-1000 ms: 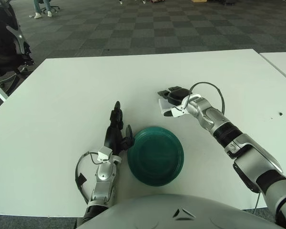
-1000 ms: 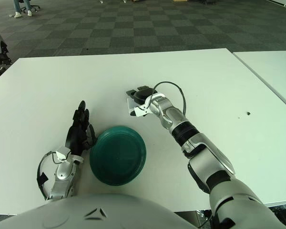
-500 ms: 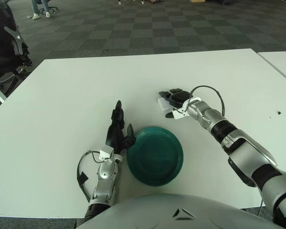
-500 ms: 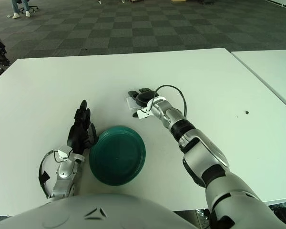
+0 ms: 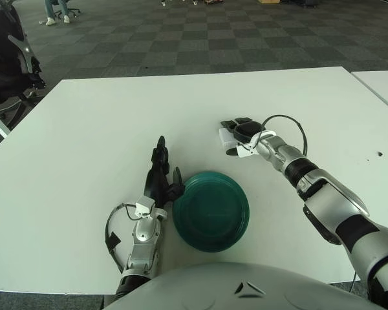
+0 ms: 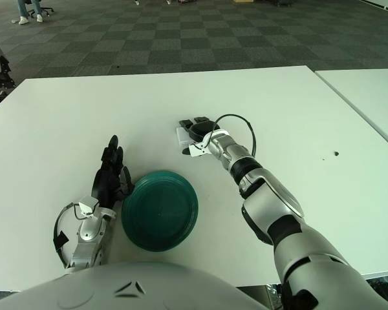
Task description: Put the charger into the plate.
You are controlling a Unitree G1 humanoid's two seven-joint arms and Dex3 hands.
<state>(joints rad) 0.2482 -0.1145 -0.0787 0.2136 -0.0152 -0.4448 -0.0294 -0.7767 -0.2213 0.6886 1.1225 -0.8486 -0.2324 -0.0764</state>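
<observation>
- The right hand (image 5: 240, 134) reaches out over the white tabletop (image 5: 84, 129), its dark fingers (image 5: 243, 122) draped over a small white charger (image 5: 225, 135); whether they grip it firmly cannot be told.
- The charger sits beyond the green plate (image 5: 211, 210), apart from it, low at the tabletop.
- The plate holds nothing, so the carry and drop remain.
- The left hand (image 5: 159, 177) rests beside the plate's left rim, fingers extended, holding nothing.

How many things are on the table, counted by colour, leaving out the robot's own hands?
White: 1, the charger under the right hand
Green: 1, the plate beside the left hand
Total: 2
</observation>
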